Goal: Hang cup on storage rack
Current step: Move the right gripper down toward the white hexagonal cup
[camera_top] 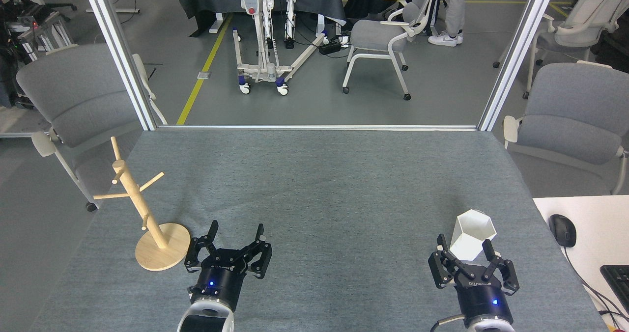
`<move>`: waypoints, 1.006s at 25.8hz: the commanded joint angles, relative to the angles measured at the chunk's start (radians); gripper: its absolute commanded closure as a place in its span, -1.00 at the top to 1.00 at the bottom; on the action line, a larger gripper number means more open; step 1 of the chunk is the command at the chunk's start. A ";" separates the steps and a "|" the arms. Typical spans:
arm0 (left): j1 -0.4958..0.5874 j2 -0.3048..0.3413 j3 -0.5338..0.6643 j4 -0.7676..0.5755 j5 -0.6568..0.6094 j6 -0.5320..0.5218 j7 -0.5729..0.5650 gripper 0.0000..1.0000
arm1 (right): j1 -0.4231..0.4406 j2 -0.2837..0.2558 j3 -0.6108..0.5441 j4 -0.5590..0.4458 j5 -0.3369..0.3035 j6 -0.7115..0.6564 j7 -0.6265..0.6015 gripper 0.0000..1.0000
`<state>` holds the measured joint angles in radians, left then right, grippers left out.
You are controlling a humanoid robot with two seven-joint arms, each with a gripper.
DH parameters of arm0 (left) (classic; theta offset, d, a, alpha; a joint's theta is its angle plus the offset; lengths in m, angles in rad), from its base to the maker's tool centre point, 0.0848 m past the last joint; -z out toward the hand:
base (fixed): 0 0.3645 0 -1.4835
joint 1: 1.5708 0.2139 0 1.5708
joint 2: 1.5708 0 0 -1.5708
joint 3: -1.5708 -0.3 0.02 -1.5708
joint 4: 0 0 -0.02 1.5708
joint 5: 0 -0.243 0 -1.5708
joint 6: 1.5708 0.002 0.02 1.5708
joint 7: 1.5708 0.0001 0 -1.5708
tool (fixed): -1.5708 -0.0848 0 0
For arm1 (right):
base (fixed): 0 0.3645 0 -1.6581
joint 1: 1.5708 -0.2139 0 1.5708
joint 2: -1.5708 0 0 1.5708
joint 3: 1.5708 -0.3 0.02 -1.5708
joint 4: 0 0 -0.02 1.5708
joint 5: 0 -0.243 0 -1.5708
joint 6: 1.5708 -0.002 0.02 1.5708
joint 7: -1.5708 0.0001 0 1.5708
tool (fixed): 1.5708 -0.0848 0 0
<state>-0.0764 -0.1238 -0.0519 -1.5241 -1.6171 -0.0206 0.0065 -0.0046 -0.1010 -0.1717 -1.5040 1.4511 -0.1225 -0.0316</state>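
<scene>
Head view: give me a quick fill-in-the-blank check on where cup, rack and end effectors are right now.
1. The cup stands just beyond the fingers of the ____ end effector.
2. The storage rack stands on the table's ____ side.
3. The left end effector is open and holds ____.
4. The rack's pegs carry ____ cups.

Missing words: right; left; nothing; no

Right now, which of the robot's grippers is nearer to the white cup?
The right gripper: its open fingers are just short of the cup. The left gripper, also open, sits far across the table, beside the storage rack.
</scene>
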 commanded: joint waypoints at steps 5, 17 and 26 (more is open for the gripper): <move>0.015 0.000 0.001 -0.016 0.016 0.033 0.026 0.99 | 0.002 0.001 0.001 0.001 0.002 0.000 0.006 1.00; 0.015 0.001 -0.002 -0.034 0.051 0.036 0.021 0.99 | 0.008 -0.059 -0.045 0.044 0.003 0.000 0.002 1.00; 0.017 0.004 -0.003 -0.025 0.049 0.031 0.035 0.99 | -0.029 -0.092 -0.089 0.191 0.002 0.000 -0.004 1.00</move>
<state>-0.0605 -0.1205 -0.0546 -1.5560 -1.5668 0.0115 0.0354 -0.0195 -0.1883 -0.2572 -1.3364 1.4522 -0.1224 -0.0348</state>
